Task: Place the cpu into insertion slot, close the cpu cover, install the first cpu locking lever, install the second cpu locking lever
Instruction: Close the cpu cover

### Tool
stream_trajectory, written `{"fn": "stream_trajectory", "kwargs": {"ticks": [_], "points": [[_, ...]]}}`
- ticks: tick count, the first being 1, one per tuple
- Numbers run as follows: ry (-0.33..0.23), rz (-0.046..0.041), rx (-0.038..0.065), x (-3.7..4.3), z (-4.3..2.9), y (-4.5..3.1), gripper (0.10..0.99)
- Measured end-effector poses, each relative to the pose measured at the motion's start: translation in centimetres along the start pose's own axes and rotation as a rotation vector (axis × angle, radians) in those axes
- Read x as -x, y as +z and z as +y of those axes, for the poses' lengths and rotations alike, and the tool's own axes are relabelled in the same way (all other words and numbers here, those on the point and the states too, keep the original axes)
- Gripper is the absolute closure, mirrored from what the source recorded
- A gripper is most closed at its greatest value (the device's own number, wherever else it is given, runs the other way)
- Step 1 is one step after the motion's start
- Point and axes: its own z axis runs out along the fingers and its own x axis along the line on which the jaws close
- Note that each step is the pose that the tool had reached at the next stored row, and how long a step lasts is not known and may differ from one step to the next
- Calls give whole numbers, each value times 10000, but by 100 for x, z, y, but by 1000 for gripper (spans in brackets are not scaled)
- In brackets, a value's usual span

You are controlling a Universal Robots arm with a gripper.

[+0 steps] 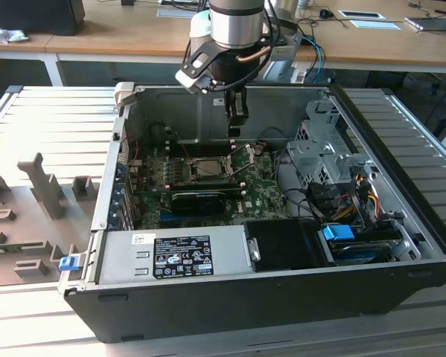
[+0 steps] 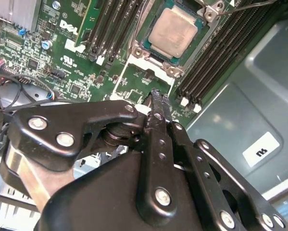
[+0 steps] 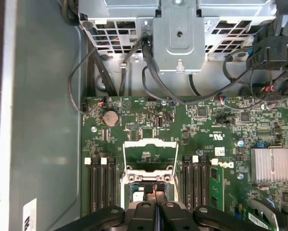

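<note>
Although the cpu cover (image 3: 151,143) lies swung open, the cpu (image 2: 172,30) sits in the insertion slot (image 2: 139,49) mid-motherboard (image 1: 152,199). Just toward the exterior view's right, the gripper (image 1: 235,132) hangs above the board, its claw pinched together and empty.

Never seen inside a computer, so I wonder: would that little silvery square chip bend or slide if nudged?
The cpu looks like a flat plate with a metallic face, so probably stiff. It is thin and tiny beside the motherboard, so likely light. It lies within the insertion slot, whose rim would probably stop a nudge shifting it.
</note>
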Motion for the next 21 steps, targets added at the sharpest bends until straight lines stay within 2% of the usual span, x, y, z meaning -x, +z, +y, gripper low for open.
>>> {"fn": "stream_trajectory", "kwargs": {"ticks": [3,6,9,13,14,16,21], "points": [[-14,1,0,4,17,77,980],[-32,2,-17,3,98,152,980],[-34,2,-43,1,239,186,980],[-74,7,-45,1,281,281,980],[-82,6,-46,1,301,293,980],[-88,4,-53,1,392,315,980],[-135,10,-56,-1,514,358,980]]}}
